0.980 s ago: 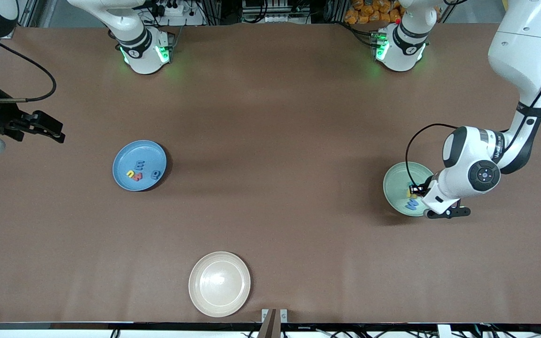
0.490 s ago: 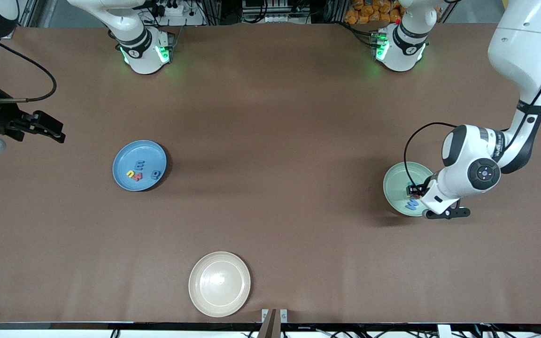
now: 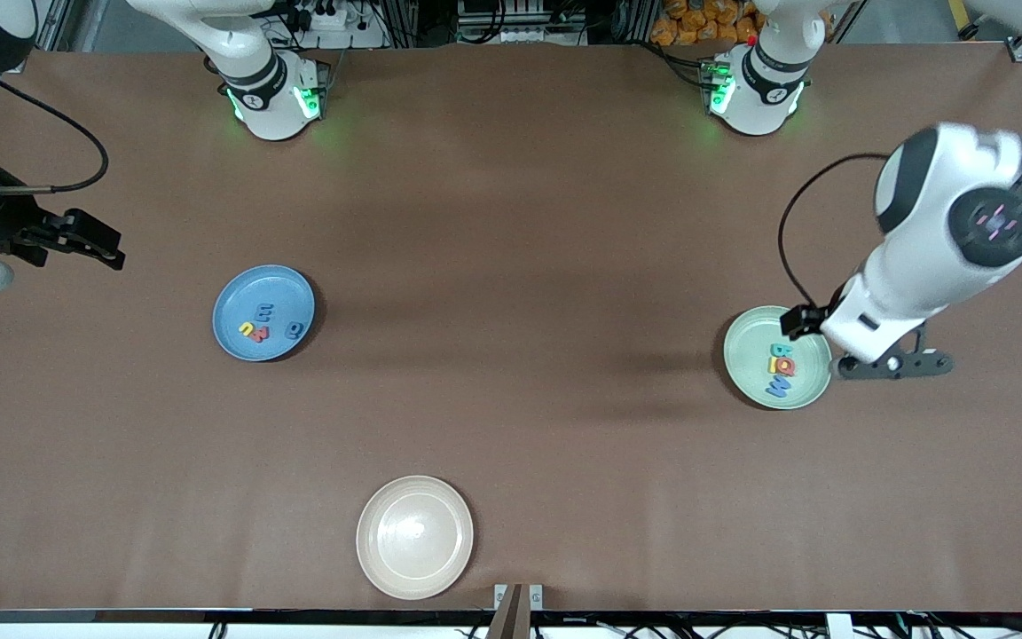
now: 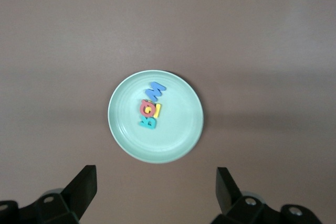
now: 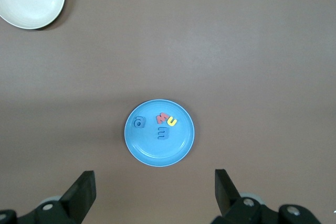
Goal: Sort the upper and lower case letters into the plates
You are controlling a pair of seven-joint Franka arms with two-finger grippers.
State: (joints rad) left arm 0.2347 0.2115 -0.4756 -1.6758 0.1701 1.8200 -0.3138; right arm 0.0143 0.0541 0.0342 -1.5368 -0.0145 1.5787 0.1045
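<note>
Brown table point(image 3: 511, 222), cream plate point(image 3: 414, 536) (empty), two plates point(image 3: 263, 312)

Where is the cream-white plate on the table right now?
In the front view, the cream-white plate sits empty at the table edge nearest the camera, nearer than the blue plate and closer to it than to the mint green plate.

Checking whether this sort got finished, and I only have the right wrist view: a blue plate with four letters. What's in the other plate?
Observer: The mint green plate holds four letters, blue, red, yellow and teal, clustered together.
Operator: Is the left gripper carrying one?
Observer: No, the left gripper is open and empty, above that plate's edge.
Operator: Where's that plate?
Observer: Toward the left arm's end of the table, about level with the blue plate.
</note>
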